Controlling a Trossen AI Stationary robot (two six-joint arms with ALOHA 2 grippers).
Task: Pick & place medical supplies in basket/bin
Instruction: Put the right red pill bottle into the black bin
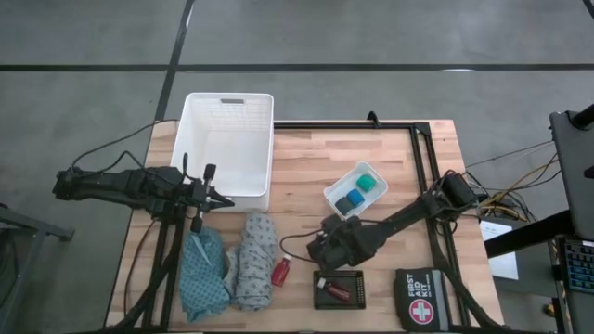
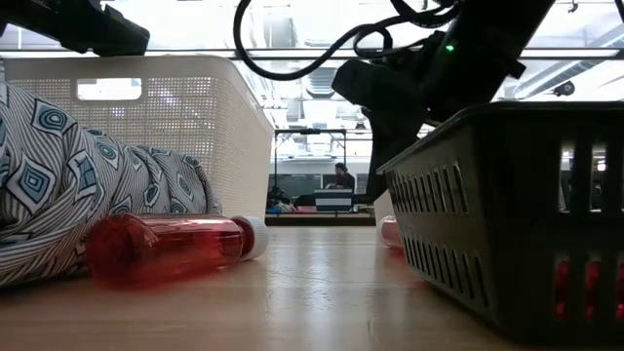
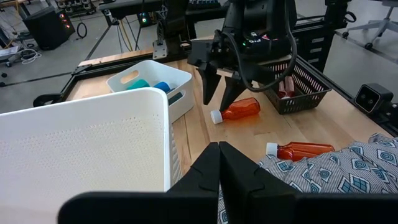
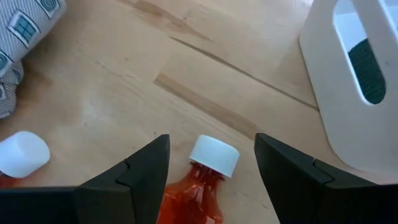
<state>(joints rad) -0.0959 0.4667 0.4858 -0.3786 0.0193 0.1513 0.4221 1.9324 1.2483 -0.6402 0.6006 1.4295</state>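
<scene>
1. One red bottle (image 4: 189,199) with a white cap lies on its side on the wooden table (image 1: 306,158), directly under the right gripper (image 4: 211,163), between its two fingers.
2. The right gripper's fingers are spread wide on either side of the bottle's cap, not touching it.
3. A second red bottle (image 1: 279,272) lies just beside the grey patterned cloth (image 1: 252,260), with the teal cloth (image 1: 202,275) next to that.
4. A third red bottle (image 1: 336,291) lies in a small dark slotted basket (image 1: 339,301) near the table's front edge.
5. The blue piece (image 1: 350,201) and green piece (image 1: 368,184) sit in the small white tray (image 1: 334,193).
6. The large white basket (image 1: 228,111) stands at the table's far left; the left gripper (image 1: 215,195) hovers at its near corner, fingers pressed together, holding nothing.
7. A black first aid pouch (image 1: 422,298) lies at the front right.
</scene>
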